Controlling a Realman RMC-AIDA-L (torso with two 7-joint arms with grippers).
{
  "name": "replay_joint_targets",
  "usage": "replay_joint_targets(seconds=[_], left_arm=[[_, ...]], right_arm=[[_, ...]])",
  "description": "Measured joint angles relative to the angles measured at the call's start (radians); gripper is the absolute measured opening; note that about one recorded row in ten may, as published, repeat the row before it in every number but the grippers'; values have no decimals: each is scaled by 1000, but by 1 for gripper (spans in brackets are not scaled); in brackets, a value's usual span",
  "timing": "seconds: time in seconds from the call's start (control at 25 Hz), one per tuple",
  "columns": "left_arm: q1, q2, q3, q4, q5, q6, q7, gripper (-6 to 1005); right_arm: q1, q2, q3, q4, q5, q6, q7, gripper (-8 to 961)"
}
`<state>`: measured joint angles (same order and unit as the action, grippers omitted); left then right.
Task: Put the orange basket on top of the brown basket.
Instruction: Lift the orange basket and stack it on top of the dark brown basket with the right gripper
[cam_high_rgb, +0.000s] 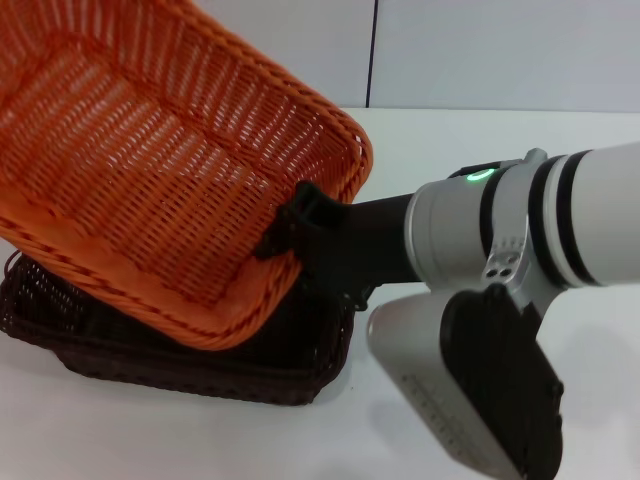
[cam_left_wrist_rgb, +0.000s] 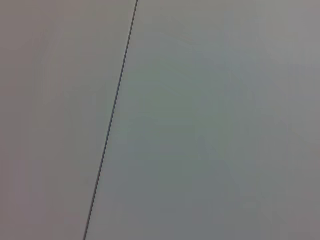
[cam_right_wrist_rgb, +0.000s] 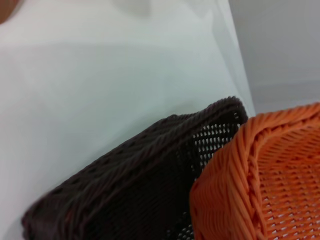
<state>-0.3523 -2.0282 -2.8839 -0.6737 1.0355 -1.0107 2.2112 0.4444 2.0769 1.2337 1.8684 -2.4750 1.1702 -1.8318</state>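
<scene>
- Orange basket (cam_high_rgb: 150, 160), tilted steeply, leans over the brown basket (cam_high_rgb: 200, 355) lying on the white table (cam_high_rgb: 480, 140).
- Right gripper (cam_high_rgb: 290, 225) pinches the orange basket's near-right rim; its arm reaches leftward, roughly level.
- Left gripper unseen.

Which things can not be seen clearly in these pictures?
- Brown basket, head view: mostly hidden beneath the tilted orange basket.
- Orange basket, head view: cut off by the upper and left edges.
- Right gripper: fingertips hidden at the orange rim.
- Left gripper: not in any view.
</scene>
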Motion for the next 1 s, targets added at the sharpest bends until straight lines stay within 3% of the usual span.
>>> replay_joint_targets(seconds=[0.12, 0.36, 1.0], left_arm=[[8, -14, 0, 0, -19, -18, 10, 512], [15, -17, 0, 7, -32, -27, 16, 511], [6, -25, 0, 14, -52, -43, 19, 510]], right_arm=[[12, -2, 50, -63, 62, 18, -53, 199], [-28, -3, 102, -84, 129, 64, -202, 210], [-32, -1, 117, -24, 32, 134, -101, 253]])
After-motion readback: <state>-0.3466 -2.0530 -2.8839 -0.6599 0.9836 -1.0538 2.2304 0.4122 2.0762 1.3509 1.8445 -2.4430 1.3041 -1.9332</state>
